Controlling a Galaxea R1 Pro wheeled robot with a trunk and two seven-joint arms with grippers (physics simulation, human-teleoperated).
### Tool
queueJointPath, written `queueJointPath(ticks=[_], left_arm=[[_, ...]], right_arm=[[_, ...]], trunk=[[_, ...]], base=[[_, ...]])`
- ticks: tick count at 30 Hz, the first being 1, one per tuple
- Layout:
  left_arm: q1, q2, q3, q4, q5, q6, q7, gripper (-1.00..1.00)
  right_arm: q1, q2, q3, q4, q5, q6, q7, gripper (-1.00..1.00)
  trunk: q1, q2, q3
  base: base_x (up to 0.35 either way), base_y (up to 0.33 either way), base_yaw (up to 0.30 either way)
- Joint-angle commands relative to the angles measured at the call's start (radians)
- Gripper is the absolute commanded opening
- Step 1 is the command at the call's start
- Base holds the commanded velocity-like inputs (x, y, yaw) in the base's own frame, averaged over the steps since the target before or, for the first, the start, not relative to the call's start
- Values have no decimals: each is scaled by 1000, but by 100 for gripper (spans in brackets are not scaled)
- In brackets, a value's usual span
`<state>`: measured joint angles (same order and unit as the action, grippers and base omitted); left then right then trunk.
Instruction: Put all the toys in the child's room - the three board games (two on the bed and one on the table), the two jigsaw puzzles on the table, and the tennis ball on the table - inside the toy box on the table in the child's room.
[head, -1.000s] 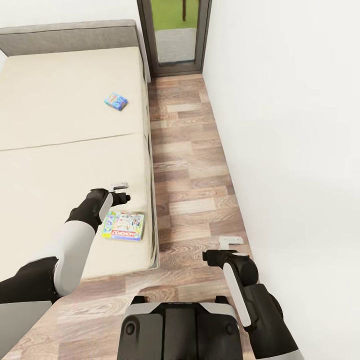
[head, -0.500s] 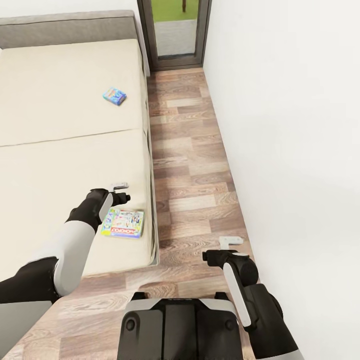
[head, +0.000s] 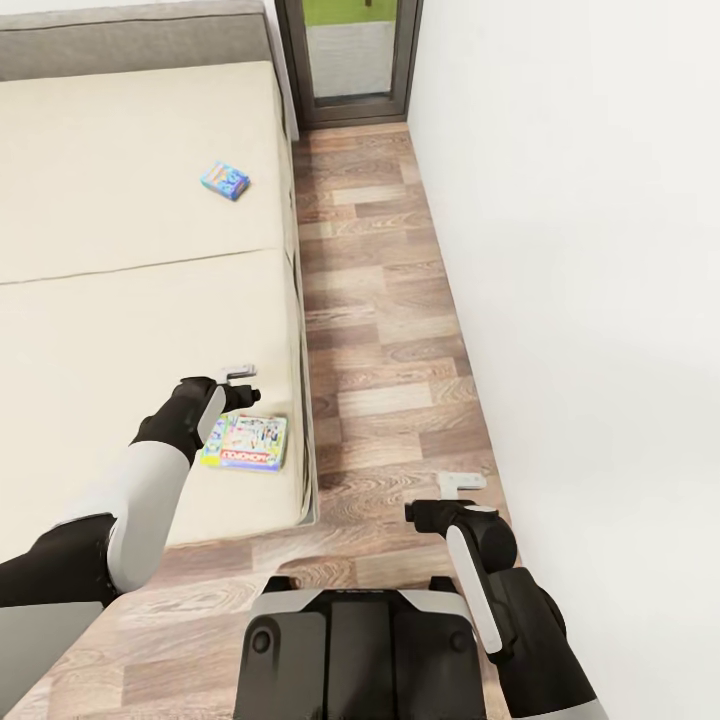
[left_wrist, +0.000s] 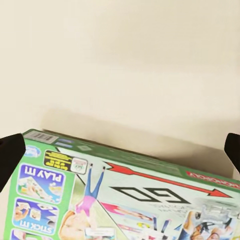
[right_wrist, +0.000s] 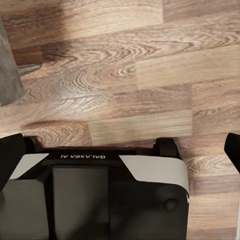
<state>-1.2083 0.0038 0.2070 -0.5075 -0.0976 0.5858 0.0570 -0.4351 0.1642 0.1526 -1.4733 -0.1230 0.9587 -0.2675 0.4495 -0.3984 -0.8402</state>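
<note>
My left claw (head: 243, 385) hangs over the bed (head: 120, 300), and my wrist camera there shows what the head view cannot: the two dark fingertips (left_wrist: 10, 155) stand wide apart at the picture's edges with nothing between them, so that claw is released. Just below and slightly toward me from it lies the green board game (head: 245, 442), flat on the mattress near the bed's outer edge; the wrist view shows its printed lid (left_wrist: 125, 200) with the far long edge of the box clear against bare mattress beyond. From the head I can also see the small blue board game (head: 225, 181), well ahead of my left claw, farther up the bed toward the grey headboard (head: 130, 35), with open mattress all around it.

My right claw (head: 450, 497) hovers over the wood floor (head: 370, 300), in the lane between the bed's side and the white wall (head: 580, 250). Its wrist camera looks down on my own base (right_wrist: 100, 190) and the planks, the fingertips (right_wrist: 11, 155) spread wide, holding nothing. Ahead of that claw the lane runs free to the window (head: 350, 55).
</note>
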Motion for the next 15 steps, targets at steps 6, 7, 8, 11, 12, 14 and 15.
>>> queueJointPath(ticks=[6, 7, 8, 11, 12, 14, 15], left_arm=[[0, -1, 5, -3, -10, 5, -3, 100], [0, -1, 5, -4, -10, 4, -3, 100], [-1, -1, 5, -4, -10, 4, -3, 100], [-10, -1, 5, -4, -10, 5, -3, 100], [-14, -1, 4, -5, -10, 5, -3, 100], [-22, 0, 4, -5, -11, 5, -3, 100], [-26, 0, 4, -5, -11, 5, -3, 100]], right_arm=[[-1, 0, 1, -1, -10, 3, -10, 100], [-1, 0, 1, -1, -10, 3, -10, 100], [-1, 0, 1, -1, -10, 3, -10, 100], [-1, 0, 1, 0, -10, 3, -10, 100], [-1, 0, 1, 0, -10, 3, -10, 100], [-1, 0, 1, 0, -10, 3, -10, 100], [-1, 0, 1, 0, -10, 3, -10, 100]], trunk=[[1, -2, -11], [1, -2, -13], [1, -2, -14], [1, -2, -19], [1, -2, -21], [1, -2, -24], [1, -2, -26]], base=[[0, 0, 0], [0, 0, 0], [0, 0, 0], [0, 0, 0], [0, 0, 0], [0, 0, 0], [0, 0, 0]])
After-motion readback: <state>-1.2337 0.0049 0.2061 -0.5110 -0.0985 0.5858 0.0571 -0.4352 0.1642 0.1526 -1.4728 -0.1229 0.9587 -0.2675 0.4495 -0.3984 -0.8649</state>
